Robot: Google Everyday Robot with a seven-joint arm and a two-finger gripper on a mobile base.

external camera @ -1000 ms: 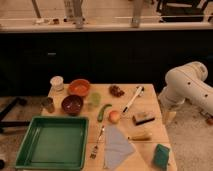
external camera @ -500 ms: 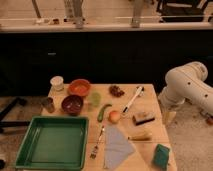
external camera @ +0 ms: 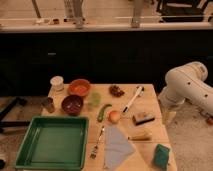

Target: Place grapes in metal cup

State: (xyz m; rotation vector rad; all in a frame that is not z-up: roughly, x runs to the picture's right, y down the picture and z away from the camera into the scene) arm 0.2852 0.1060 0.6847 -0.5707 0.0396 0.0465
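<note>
The grapes (external camera: 116,90), a small dark reddish-purple bunch, lie on the wooden table (external camera: 150,107) near its back edge, right of centre. The metal cup (external camera: 48,104), a small dull grey-brown cylinder, stands upright at the table's left edge, in front of a white lidded container (external camera: 57,82). My white arm (external camera: 189,86) hangs off the table's right side. The gripper (external camera: 168,116) points down beside the right edge, well away from both grapes and cup.
An orange bowl (external camera: 79,87), a dark red bowl (external camera: 72,104) and a translucent green cup (external camera: 94,99) stand between cup and grapes. Also on the table are a green tray (external camera: 52,141), a peach-coloured fruit (external camera: 114,116), a green pepper (external camera: 103,112), a white utensil (external camera: 133,99), a fork (external camera: 98,143), a napkin (external camera: 118,147) and a green sponge (external camera: 161,155).
</note>
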